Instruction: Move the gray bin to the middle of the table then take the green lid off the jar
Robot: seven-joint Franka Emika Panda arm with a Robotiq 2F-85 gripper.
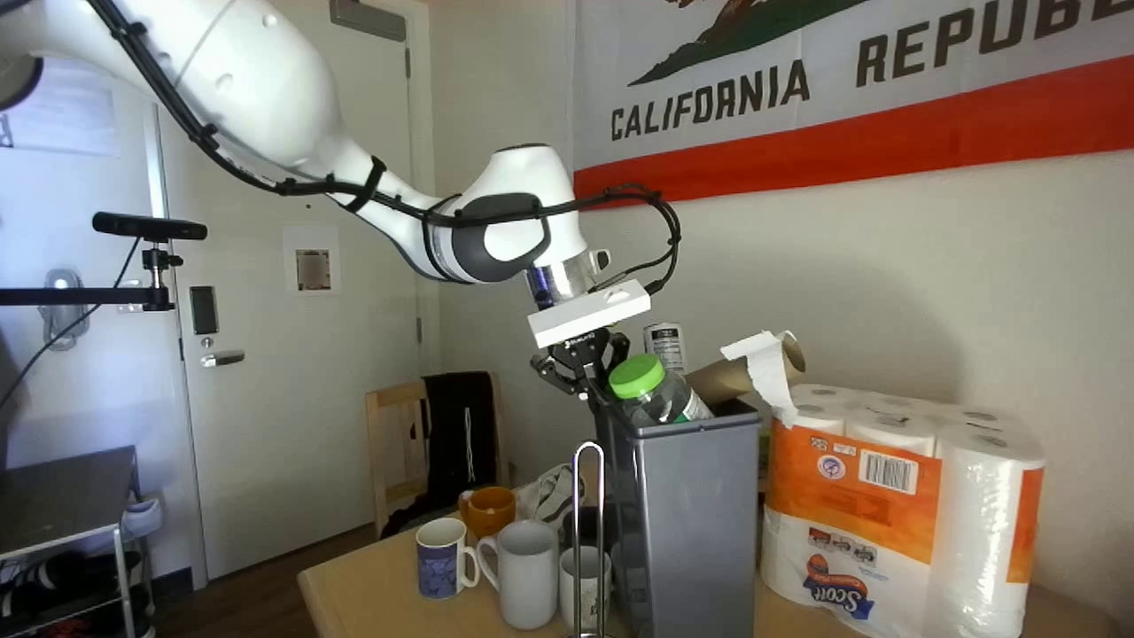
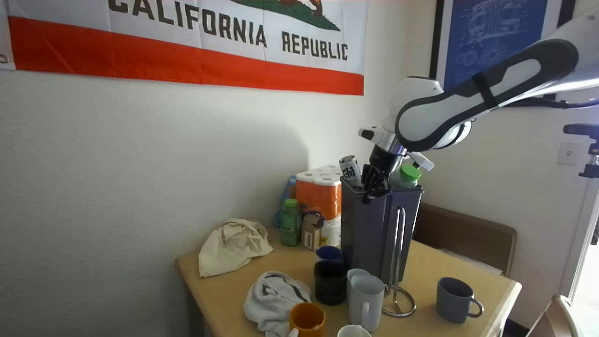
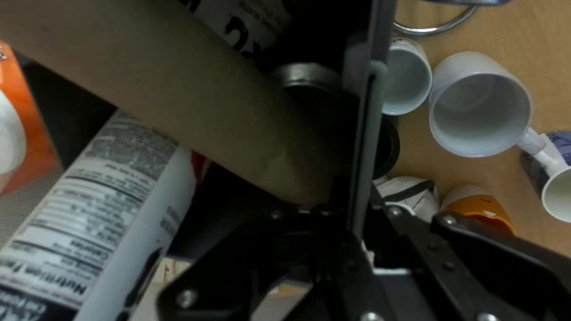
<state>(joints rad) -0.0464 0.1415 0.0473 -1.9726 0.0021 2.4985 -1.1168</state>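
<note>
The gray bin (image 1: 695, 523) stands on the tan table (image 1: 381, 585); it also shows in an exterior view (image 2: 365, 229). The jar (image 1: 657, 406) leans inside the bin's top with the green lid (image 1: 636, 376) on it, sticking above the rim. Jar (image 2: 398, 181) and lid (image 2: 410, 172) also show here. My gripper (image 2: 368, 196) reaches down at the bin's rim. In the wrist view its fingers (image 3: 357, 196) lie on both sides of the bin's wall (image 3: 368, 133), shut on it. The jar is out of the wrist view.
A cardboard tube (image 1: 726, 379) and a can (image 1: 664, 346) stick out of the bin. Several mugs (image 1: 529, 576), a metal stand (image 2: 398, 262) and a cloth (image 2: 276, 299) stand close to it. A paper-towel pack (image 1: 895, 523) stands beside the bin. A gray mug (image 2: 456, 299) is near the table edge.
</note>
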